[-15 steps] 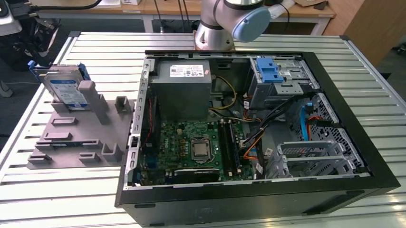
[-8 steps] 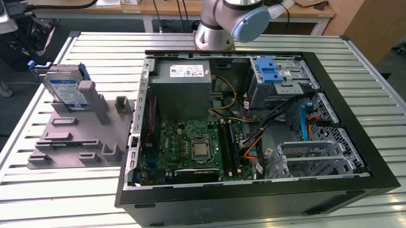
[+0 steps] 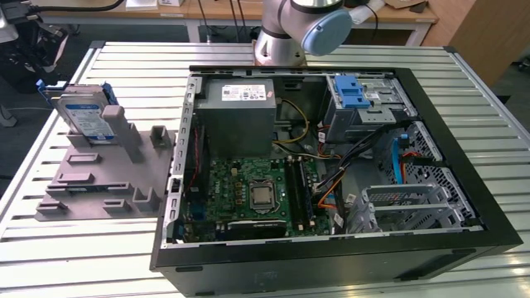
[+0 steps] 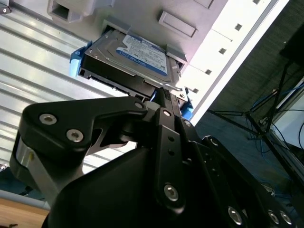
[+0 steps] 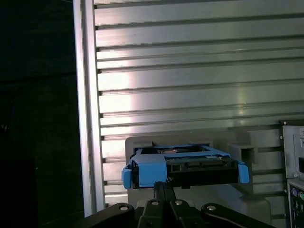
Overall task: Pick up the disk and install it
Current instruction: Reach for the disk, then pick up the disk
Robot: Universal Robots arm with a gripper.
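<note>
The disk [image 3: 87, 118] is a silver drive with a white-and-blue label in a blue carrier. It stands upright in a slot of the grey holder [image 3: 108, 174] at the exterior view's left, beside the open computer case [image 3: 463, 124]. In both wrist views the disk [image 4: 137, 54] [image 5: 183, 166] lies just beyond my gripper's tip. My gripper [image 4: 164, 92] [image 5: 164, 186] points at the disk's edge with its black fingers pressed together and nothing between them. I cannot tell whether the tip touches the disk.
Inside the case are a grey power supply [image 3: 240, 115], a green motherboard [image 3: 257, 192], a blue-latched silver drive cage [image 3: 364, 102] and an open metal bay [image 3: 410, 205]. The arm's base [image 3: 290, 31] stands behind the case. The ribbed metal table [image 3: 83, 248] ends close to the holder's left.
</note>
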